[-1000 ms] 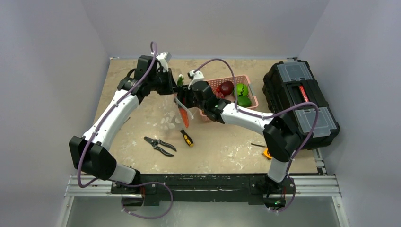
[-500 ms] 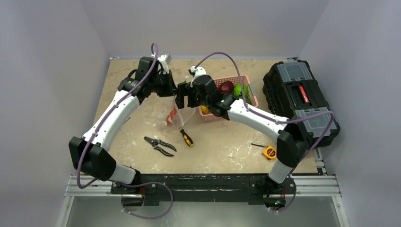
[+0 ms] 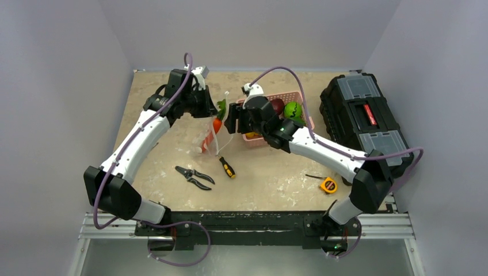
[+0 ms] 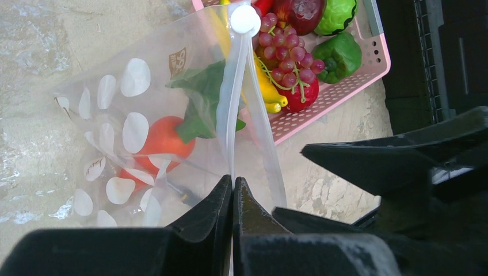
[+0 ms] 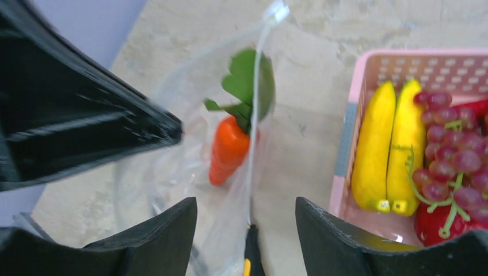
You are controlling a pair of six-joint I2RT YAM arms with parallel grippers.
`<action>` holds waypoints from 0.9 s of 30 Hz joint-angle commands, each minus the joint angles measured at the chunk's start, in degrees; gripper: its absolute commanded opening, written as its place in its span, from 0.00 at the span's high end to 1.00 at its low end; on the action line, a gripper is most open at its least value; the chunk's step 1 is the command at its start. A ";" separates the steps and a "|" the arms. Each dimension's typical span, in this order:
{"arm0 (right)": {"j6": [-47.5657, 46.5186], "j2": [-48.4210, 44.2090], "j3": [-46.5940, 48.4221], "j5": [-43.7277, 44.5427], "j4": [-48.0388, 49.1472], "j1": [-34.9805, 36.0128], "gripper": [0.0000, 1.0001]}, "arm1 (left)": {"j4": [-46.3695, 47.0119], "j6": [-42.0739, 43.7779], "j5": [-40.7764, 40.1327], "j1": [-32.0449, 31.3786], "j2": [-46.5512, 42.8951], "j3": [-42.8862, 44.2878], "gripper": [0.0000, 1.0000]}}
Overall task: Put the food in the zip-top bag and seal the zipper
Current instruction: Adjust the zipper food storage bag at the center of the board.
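carrot [image 4: 164, 138], just one, orange with a green top, lies inside the single dotted zip-top bag [image 4: 115, 103] at centre left of the left wrist view. left gripper [image 4: 232, 187] is pinched tight on the bag's zipper [image 4: 235, 115], with the carrot up and left of its tips. right gripper [image 5: 246, 207] gapes wide at the bottom of its view, and the zipper edge runs between its fingers. one pink basket [image 4: 345, 87] at upper right holds two yellow pieces [image 5: 397, 149], one grape bunch [image 4: 285, 54], one green pepper, one small green striped melon and one dark red piece [image 4: 302, 11].
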 commanded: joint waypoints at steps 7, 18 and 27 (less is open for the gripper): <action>5.11 1.27 -4.14 -4.53 6.44 0.50 0.61 | -0.35 -0.09 -1.43 0.00 -2.49 1.68 1.00; 2.43 13.80 25.42 -8.79 -11.15 -0.19 1.00 | -1.64 0.53 -15.15 0.10 -7.73 0.50 1.00; 4.21 15.40 21.78 -7.03 -3.73 -0.54 1.00 | -4.80 0.15 -19.06 1.07 -5.74 2.71 1.00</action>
